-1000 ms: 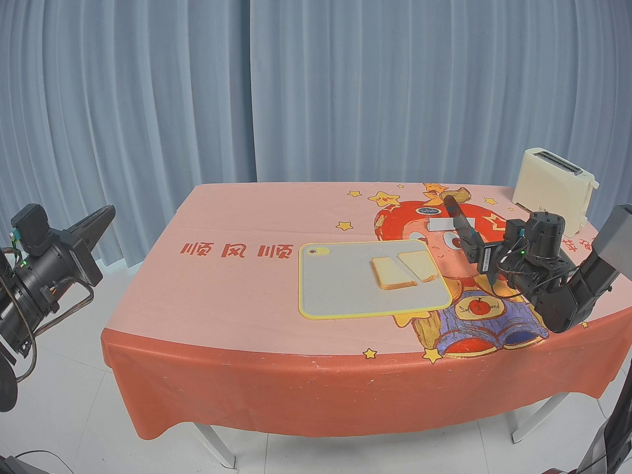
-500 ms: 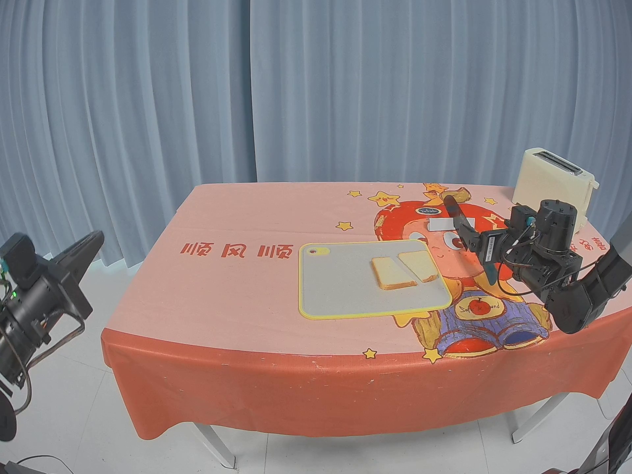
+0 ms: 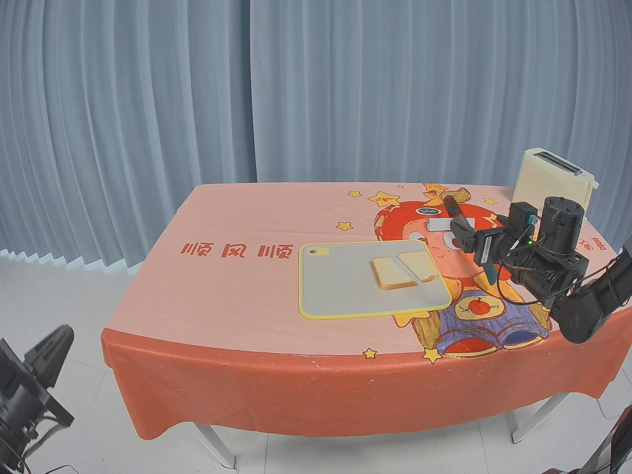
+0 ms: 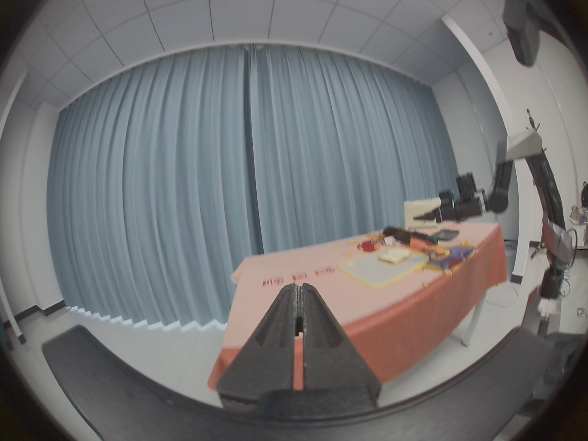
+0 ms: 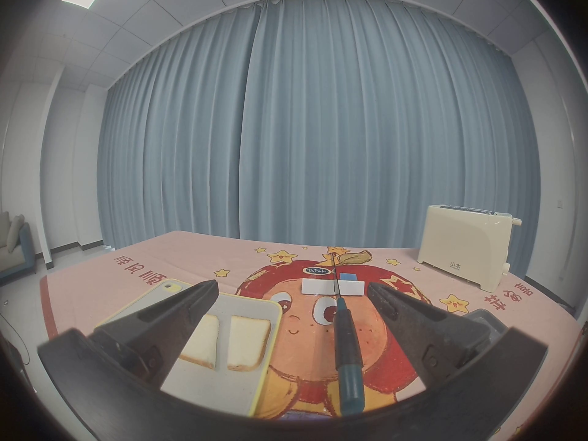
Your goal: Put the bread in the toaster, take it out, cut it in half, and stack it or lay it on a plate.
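Counter, under an orange printed cloth, carries a grey board with a yellow rim, approx. centre. Bread is already cut. L half and R half each lie flat on the board's right part, side by side with a narrow gap between them, browned at the edges. Knife lies on the cloth just right of the board, over the cartoon print. Its blue handle end points toward the robot and its blade away, tip reaching a white card. R gripper hangs above the knife, clear of the counter. Its jaws are released and spread wide, one on either side of the knife in the R wrist view, grasping nothing. Toaster, cream, stands upright at the far right corner with its slot on top, well apart from the board and behind the R arm. Cannot tell what is in the slot. L gripper sits low, off the counter beyond its left near corner, well apart from all items. Its jaws are clenched together, tips touching, with nothing between them. Blue-grey curtain hangs behind the counter.
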